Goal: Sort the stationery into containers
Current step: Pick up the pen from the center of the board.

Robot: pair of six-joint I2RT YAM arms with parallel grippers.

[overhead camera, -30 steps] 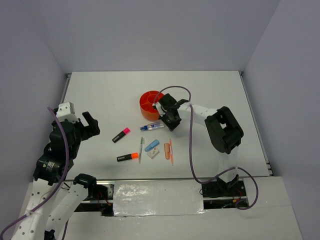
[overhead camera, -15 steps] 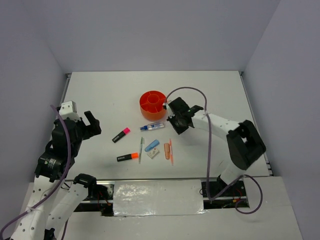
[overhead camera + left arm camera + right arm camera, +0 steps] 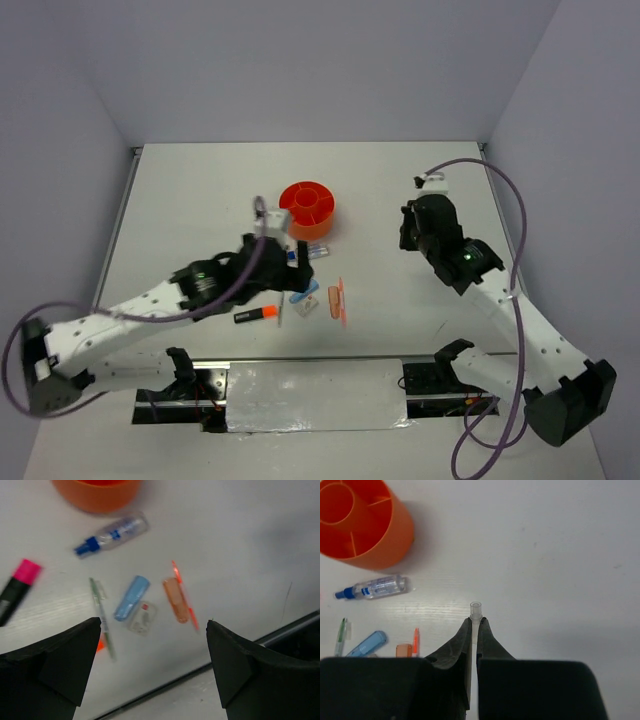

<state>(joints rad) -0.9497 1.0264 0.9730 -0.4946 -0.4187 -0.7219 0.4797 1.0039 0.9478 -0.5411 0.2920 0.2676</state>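
- The right gripper (image 3: 475, 624) is pinched tight on a thin clear-tipped pen (image 3: 476, 609), over the white table (image 3: 560, 540), right of the round bright orange plastic tub (image 3: 360, 527).
- The left gripper (image 3: 152, 625) hangs spread wide above the blue eraser (image 3: 131, 597), white eraser (image 3: 142, 618) and salmon eraser (image 3: 175, 599).
- The blue-clear marker (image 3: 111, 534) lies just beside the tub.

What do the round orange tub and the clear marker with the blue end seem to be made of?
Round orange tub: probably moulded plastic, smooth, evenly coloured, with thin divider walls. Clear marker with the blue end: likely transparent plastic; its barrel looks see-through, with a printed label.
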